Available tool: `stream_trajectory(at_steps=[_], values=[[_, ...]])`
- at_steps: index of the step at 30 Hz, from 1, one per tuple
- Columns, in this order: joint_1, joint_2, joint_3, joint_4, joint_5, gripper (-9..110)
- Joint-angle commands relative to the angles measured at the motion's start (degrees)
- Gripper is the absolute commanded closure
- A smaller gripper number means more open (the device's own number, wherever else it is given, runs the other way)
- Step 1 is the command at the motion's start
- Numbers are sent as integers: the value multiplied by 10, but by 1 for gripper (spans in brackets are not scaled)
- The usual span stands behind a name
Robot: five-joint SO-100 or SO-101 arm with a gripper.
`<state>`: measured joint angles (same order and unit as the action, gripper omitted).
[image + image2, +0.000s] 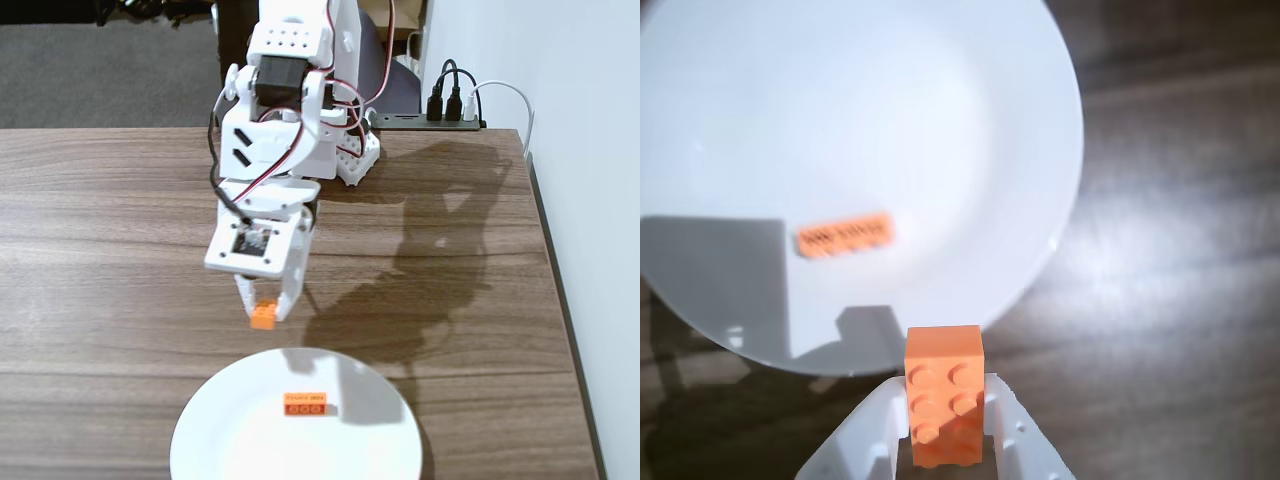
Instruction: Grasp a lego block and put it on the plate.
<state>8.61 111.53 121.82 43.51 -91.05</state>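
A: Pincer [265, 305] state?
B: Clenched on lego block [263, 316], held above wood surface [120, 250], just far of plate [230, 430] rim.
A: On plate?
B: Another orange brick [305, 404], hollows sideways.

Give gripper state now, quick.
Gripper: closed on the small light-orange rectangular lego block, held above the table near the large round white plate.

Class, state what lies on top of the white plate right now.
One orange brick lies on its side on the plate, hollow face sideways. The claw holds a second brick above the table. Nothing looks hidden.
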Motion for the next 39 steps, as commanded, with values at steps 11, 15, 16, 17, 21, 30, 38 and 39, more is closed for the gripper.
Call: stream_trajectory(at_steps=[11,15,16,17,21,30,38,39], values=[[-59,-98,-128,5,42,97],[-58,-117,-142,4,47,97],[-57,-119,-143,3,47,97],[-56,-120,-144,0,47,97],[-54,-130,-153,-2,47,96],[-54,-158,-158,-5,54,96],[-53,-163,-160,0,55,85],[-53,-163,-160,1,56,80]])
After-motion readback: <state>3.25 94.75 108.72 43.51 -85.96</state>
